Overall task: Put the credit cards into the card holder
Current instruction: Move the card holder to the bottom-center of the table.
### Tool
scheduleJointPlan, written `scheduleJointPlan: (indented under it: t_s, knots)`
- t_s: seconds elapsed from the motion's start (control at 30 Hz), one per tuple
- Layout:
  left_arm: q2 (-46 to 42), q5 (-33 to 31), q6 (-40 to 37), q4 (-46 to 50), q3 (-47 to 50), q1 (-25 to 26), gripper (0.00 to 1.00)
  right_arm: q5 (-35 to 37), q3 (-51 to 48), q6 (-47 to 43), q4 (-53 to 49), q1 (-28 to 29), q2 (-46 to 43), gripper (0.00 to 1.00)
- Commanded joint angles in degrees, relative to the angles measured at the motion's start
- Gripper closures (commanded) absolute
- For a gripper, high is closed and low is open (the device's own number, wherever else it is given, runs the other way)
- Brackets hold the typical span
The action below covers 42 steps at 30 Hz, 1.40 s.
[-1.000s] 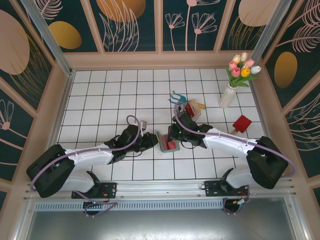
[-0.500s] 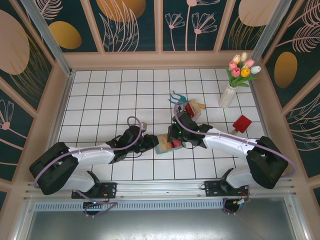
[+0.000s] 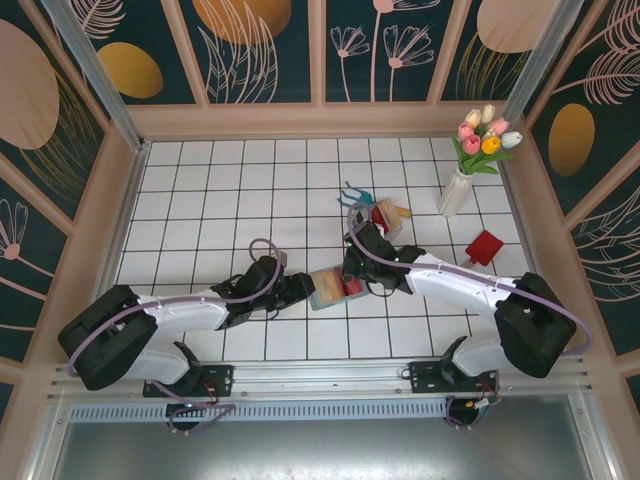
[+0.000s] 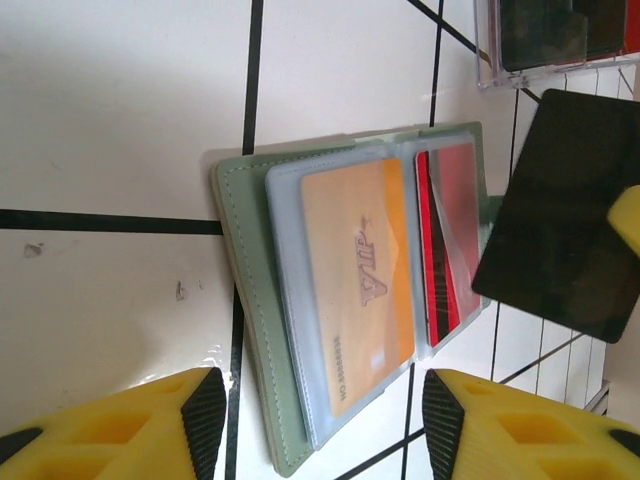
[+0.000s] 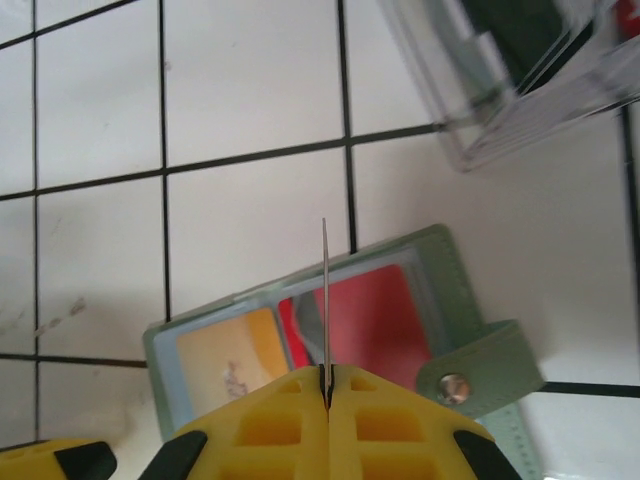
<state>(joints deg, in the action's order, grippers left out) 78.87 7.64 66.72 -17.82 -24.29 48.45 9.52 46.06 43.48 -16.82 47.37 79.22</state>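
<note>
1. The right end effector (image 5: 327,385) is pinching the black card (image 5: 325,290) between closed fingers; its own wrist camera is seeing the card edge-on, as a thin line running straight away from the fingertips
2. That edge is hanging above the open card holder (image 5: 445,255), over the fold side of the sleeve where the red card (image 5: 375,320) is sitting, with the yellow-orange card (image 5: 235,355) in the neighbouring sleeve to the left
3. The card holder is lying flat on the bench (image 5: 250,90), its long axis running across the right wrist view, so the black card's plane is crossing that axis rather than lying along a sleeve; the snap tab (image 5: 480,370) is sticking out on the right
4. In the left wrist view the black card (image 4: 560,210) is showing its broad face, hovering over the card holder's (image 4: 245,300) far edge, beside the red card (image 4: 455,240)
5. The left end effector (image 4: 322,425) is standing with fingers apart at the card holder's near end, gripping nothing visible
6. The clear rack (image 4: 550,40) is sitting just beyond
7. Judging from this, the right arm is the nearer one for insertion, and the card is needing to be tipped flatter to meet a sleeve mouth; which sleeve is free cannot be told
</note>
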Motion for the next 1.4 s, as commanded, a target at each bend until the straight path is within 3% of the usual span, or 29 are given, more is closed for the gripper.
scheduleJointPlan:
  t_s: [0.0,0.27,0.9,1.37]
  knots:
    - [2.64,0.73,0.58,-1.26,-1.66,0.34,0.43,8.23,2.14,-1.34,-5.14,0.40,-2.99,1.00]
    - [5.82,1.82,0.16,-3.01,-3.34,0.33,0.42,12.18,1.55,-6.09,-9.94,-4.80,-5.44,1.00]
    - [10.20,2.92,-0.11,-3.34,-5.55,0.33,0.40,4.98,-2.91,-7.01,-4.94,-5.10,2.04,1.00]
    - [9.13,4.17,5.01,-18.13,-1.69,0.33,0.58,1.16,-4.01,-6.81,-2.87,-4.99,2.06,1.00]
